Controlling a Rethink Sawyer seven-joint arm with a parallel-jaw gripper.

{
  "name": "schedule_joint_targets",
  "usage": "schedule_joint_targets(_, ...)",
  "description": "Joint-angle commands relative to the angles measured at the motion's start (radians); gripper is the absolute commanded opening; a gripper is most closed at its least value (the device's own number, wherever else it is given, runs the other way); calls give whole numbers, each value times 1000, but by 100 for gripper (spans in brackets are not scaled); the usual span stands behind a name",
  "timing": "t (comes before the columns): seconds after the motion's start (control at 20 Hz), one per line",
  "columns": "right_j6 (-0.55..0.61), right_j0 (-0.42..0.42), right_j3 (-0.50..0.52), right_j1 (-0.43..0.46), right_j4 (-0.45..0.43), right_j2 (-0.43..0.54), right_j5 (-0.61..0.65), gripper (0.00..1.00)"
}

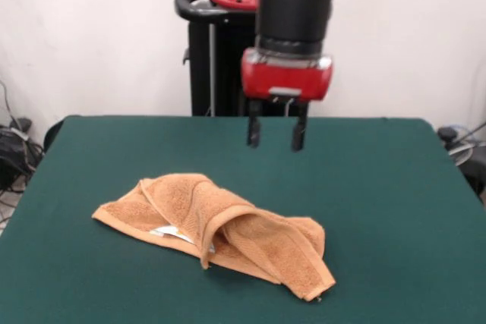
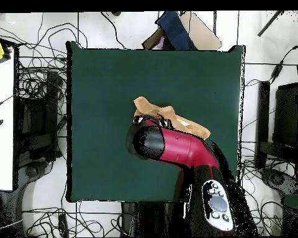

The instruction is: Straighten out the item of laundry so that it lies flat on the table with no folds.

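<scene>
The orange-tan towel [image 1: 220,231] lies crumpled and folded over itself on the dark green table [image 1: 380,187], near the front middle in the front view. A small white label [image 1: 173,231] peeks out under a fold at its front edge. My gripper [image 1: 276,133] hangs open and empty above the table, behind and above the towel, its two black fingers [image 1: 254,128] apart. In the overhead view the red and black arm [image 2: 176,145] covers much of the towel [image 2: 153,109], and the gripper's fingers show past the arm's end.
The black pedestal [image 1: 213,51] stands behind the table's far edge. Cables and equipment [image 2: 33,105] lie on the floor around the table. A white bench [image 2: 1,111] stands at the left of the overhead view. A blue and brown item [image 2: 176,31] lies past the table's top edge.
</scene>
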Motion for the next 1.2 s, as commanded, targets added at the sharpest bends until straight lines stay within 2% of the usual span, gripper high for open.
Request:
schedule_joint_targets(0.05, 33, -41, -122, 142, -60, 116, -65, 100)
schedule_joint_targets(0.2, 64, -77, -118, 194, -66, 145, -164, 100)
schedule_joint_targets(0.65, 141, -114, -115, 259, -54, 166, -302, 100)
schedule_joint_targets(0.9, 189, -41, -108, 269, 3, 68, -313, 100)
schedule_joint_targets(1.1, 184, 45, -138, 260, 39, -44, -199, 100)
schedule_joint_targets(1.2, 191, 129, -180, 277, 58, -165, -135, 100)
